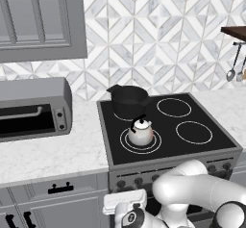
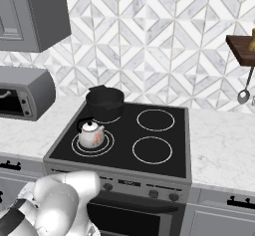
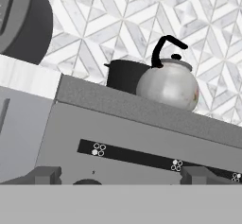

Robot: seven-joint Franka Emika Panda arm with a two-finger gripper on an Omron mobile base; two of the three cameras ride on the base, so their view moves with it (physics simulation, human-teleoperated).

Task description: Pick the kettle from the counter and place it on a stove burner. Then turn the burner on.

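Note:
The small silver kettle [image 1: 141, 132] [image 2: 91, 134] stands upright on the double-ring stove burner [image 1: 124, 144] [image 2: 107, 143] at the front left of the black cooktop. In the hand view the kettle [image 3: 170, 83] shows above the stove's front edge, black handle arching up. My gripper [image 3: 122, 176] is low in front of the stove's control panel, below the kettle and apart from it. Its fingers [image 3: 46, 175] stand wide apart with nothing between them. The white marble counter [image 1: 53, 152] [image 2: 221, 140] runs on both sides of the stove.
A matte black pot [image 1: 129, 100] [image 2: 105, 102] [image 3: 124, 76] sits on the rear left ring, just behind the kettle. A grey toaster oven [image 1: 33, 109] [image 2: 25, 94] stands on the left counter. Knobs [image 1: 139, 180] [image 2: 153, 193] line the stove front. Utensils [image 1: 231, 73] hang at right.

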